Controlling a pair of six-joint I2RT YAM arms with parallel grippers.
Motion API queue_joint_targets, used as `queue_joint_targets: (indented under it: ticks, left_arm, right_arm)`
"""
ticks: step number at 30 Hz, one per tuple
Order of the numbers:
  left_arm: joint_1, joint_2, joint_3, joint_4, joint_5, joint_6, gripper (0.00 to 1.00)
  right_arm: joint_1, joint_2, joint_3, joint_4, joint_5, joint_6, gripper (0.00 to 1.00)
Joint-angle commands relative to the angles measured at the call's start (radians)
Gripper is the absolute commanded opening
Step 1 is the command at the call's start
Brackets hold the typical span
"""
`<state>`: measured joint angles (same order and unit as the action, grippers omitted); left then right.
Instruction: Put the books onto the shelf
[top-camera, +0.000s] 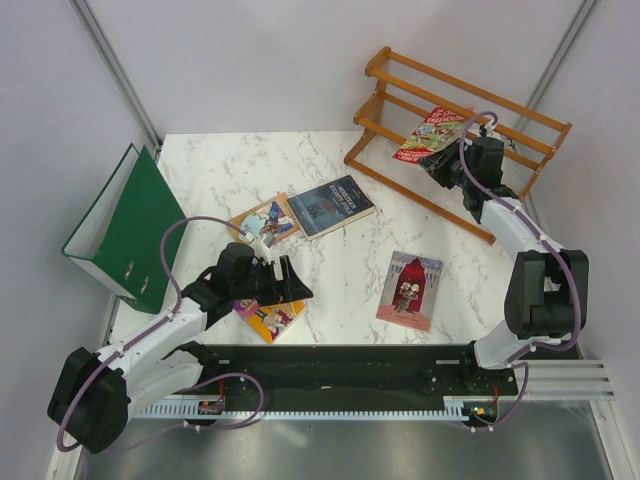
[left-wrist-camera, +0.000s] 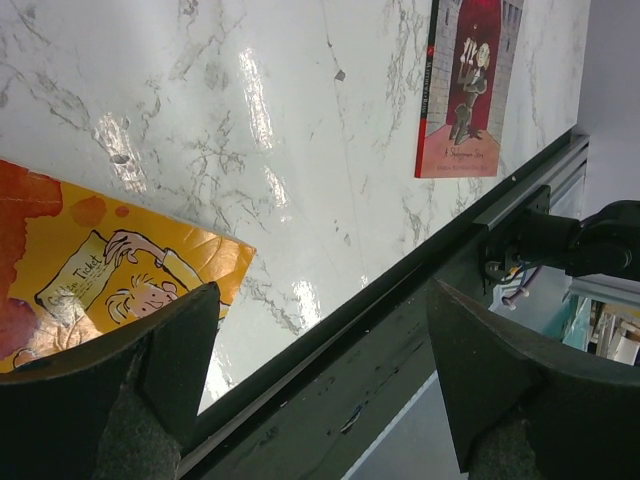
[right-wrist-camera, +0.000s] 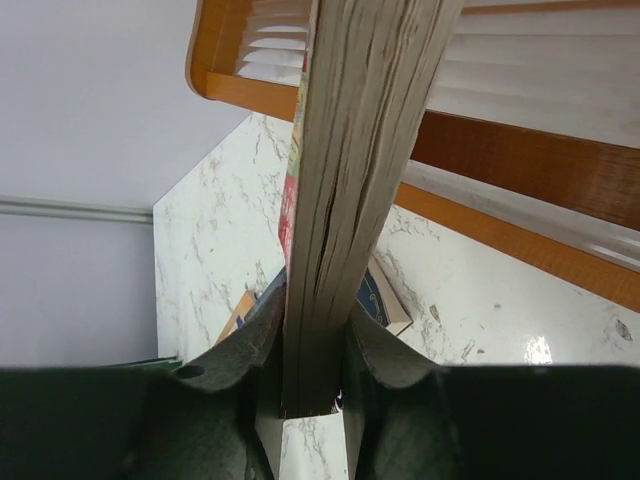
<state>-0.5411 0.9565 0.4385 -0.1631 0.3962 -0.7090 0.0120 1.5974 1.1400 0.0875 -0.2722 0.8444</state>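
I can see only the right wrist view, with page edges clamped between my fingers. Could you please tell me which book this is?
Observer: It is the red cartoon-cover book. The right end effector holds it at the lower tier of the shelf, cover facing up.
Operator: Thank you. How many books are not yet shelved?
Observer: Four lie flat on the table: the tan book, the dark blue book, the pink book and the purple-and-yellow book.
Operator: And where is the left arm, please?
Observer: The left end effector hangs open over the edge of the purple-and-yellow book, gripping nothing.
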Motion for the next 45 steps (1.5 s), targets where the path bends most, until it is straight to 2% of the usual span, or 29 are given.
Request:
queue_joint_targets:
  ticks: [1,10,25,26,30,35,38,39,41,42,43,45]
  left_arm:
    - [-0.003,0.008,0.013,0.016,0.023,0.037,0.89]
    - [-0.006,0.004,-0.014,0.037,0.038,0.023,0.88]
    - [-0.008,-0.019,-0.038,0.045,0.049,0.014,0.88]
    - [-0.008,-0.019,-0.040,0.048,0.052,0.013,0.88]
    - [-0.010,-0.019,-0.056,0.066,0.062,0.009,0.88]
    - [-0.011,-0.021,-0.070,0.080,0.069,0.003,0.88]
    - [-0.011,-0.022,-0.072,0.085,0.067,-0.001,0.88]
    - [-0.013,-0.021,-0.073,0.088,0.067,-0.004,0.88]
    - [-0.011,-0.019,-0.073,0.091,0.069,-0.004,0.88]
    - [-0.011,-0.018,-0.075,0.091,0.066,-0.006,0.88]
    - [-0.013,-0.015,-0.075,0.093,0.066,-0.006,0.87]
    - [-0.013,-0.012,-0.078,0.097,0.066,-0.009,0.87]
  right_arm:
    - [-0.006,-0.014,0.038,-0.006,0.027,-0.002,0.37]
    - [-0.037,-0.045,-0.005,-0.080,0.091,-0.022,0.61]
    - [-0.044,-0.140,-0.092,-0.083,0.088,-0.030,0.63]
    - [-0.044,-0.149,-0.095,-0.084,0.085,-0.036,0.64]
    - [-0.046,-0.220,-0.109,-0.127,0.114,-0.062,0.82]
    - [-0.044,-0.289,-0.120,-0.224,0.149,-0.100,0.85]
    - [-0.044,-0.332,-0.131,-0.250,0.140,-0.131,0.73]
    - [-0.038,-0.347,-0.134,-0.250,0.134,-0.139,0.56]
    - [-0.027,-0.349,-0.132,-0.241,0.113,-0.162,0.36]
    - [-0.017,-0.334,-0.125,-0.244,0.105,-0.185,0.08]
    - [0.008,-0.318,-0.099,-0.264,0.100,-0.198,0.00]
    - [0.046,-0.257,-0.045,-0.293,0.108,-0.240,0.00]
